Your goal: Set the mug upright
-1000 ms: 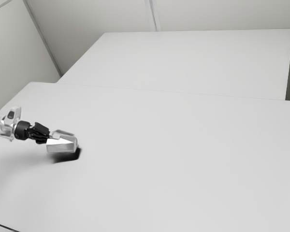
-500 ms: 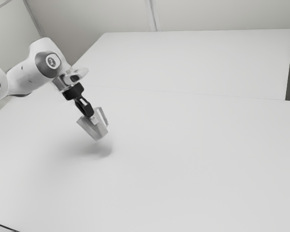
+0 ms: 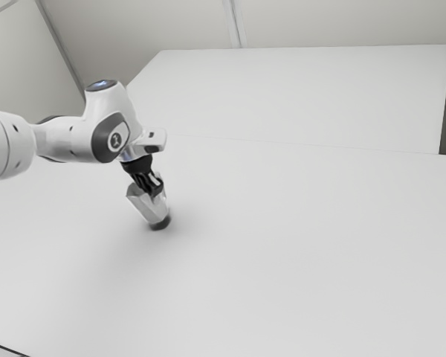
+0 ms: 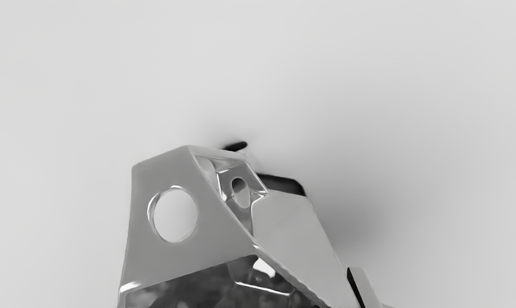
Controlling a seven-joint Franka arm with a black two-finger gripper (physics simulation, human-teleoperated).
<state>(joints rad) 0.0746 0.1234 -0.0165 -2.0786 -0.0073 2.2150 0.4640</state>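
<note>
In the exterior view my gripper [image 3: 154, 189] points down at the tabletop and holds the grey mug [image 3: 147, 207]. The mug leans, its mouth end up toward the exterior view's left and its lower end close over a dark shadow; whether it touches the table I cannot tell. From the wrist view, the faceted metallic mug [image 4: 300, 231] lies in front of the hand, with round holes and a dark reflective part nearest the camera. One fingertip of the gripper [image 4: 363, 286] is against its side; the mug hides the other.
The white tabletop [image 3: 305, 245] spreads around the mug. Behind it is another pale flat surface [image 3: 297, 97], with light walls beyond. The arm reaches in from the exterior view's left.
My hand first rose and swung toward the exterior view's right with the mug, then came lower. The mug has turned from lying nearly flat to a steeper lean.
</note>
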